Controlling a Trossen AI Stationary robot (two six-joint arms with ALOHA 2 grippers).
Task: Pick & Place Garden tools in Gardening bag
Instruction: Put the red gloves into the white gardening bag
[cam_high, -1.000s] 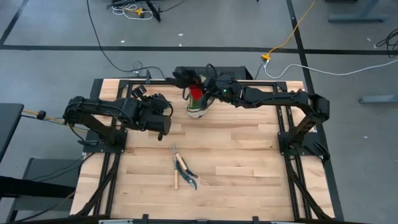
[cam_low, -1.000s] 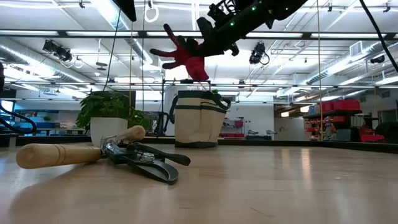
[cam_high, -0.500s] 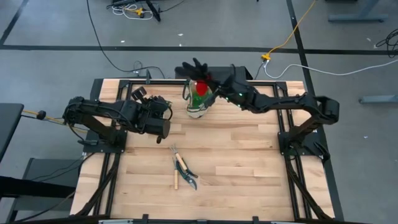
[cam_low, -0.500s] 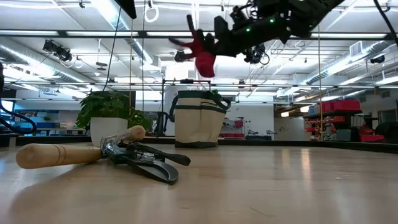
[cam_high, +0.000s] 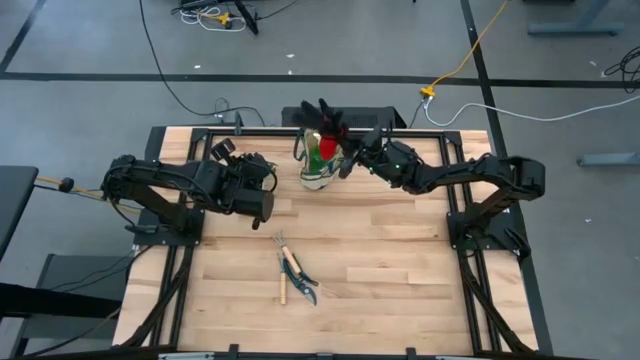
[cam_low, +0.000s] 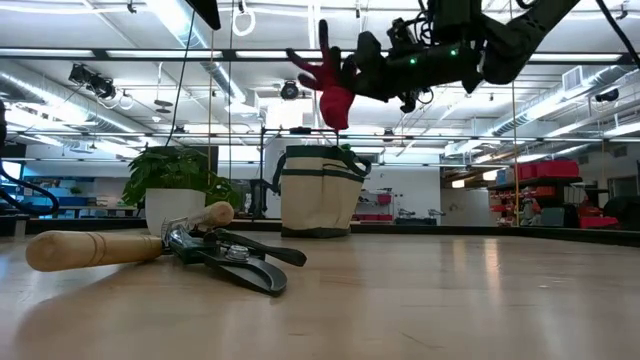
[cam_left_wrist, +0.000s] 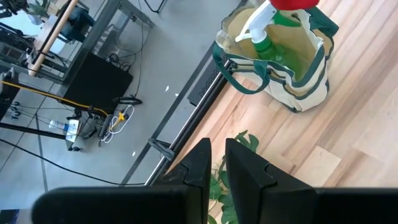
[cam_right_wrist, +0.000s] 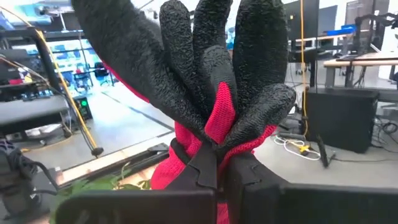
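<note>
On the wooden table (cam_high: 400, 250) the gardening bag (cam_high: 318, 170) stands at the far edge. Right gripper (cam_high: 345, 150), fingers clamped on the red-and-black glove (cam_high: 325, 130), hangs above it. Left gripper (cam_high: 262, 195) waits nearby, fingers barely apart, empty. Shears (cam_high: 298, 272) and rake (cam_high: 281, 275) lie mid-table.

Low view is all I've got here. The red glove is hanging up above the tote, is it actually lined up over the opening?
Observer: From above, the glove held by the right gripper sits over the gardening bag's back rim, not centred.
Operator: Anything already inside the bag?
Observer: Yes, the left wrist view shows a green spray bottle with a white trigger head inside.
Operator: Where's the left arm?
Observer: The left gripper is over the table, on the bag's left and nearer the front, holding nothing.
</note>
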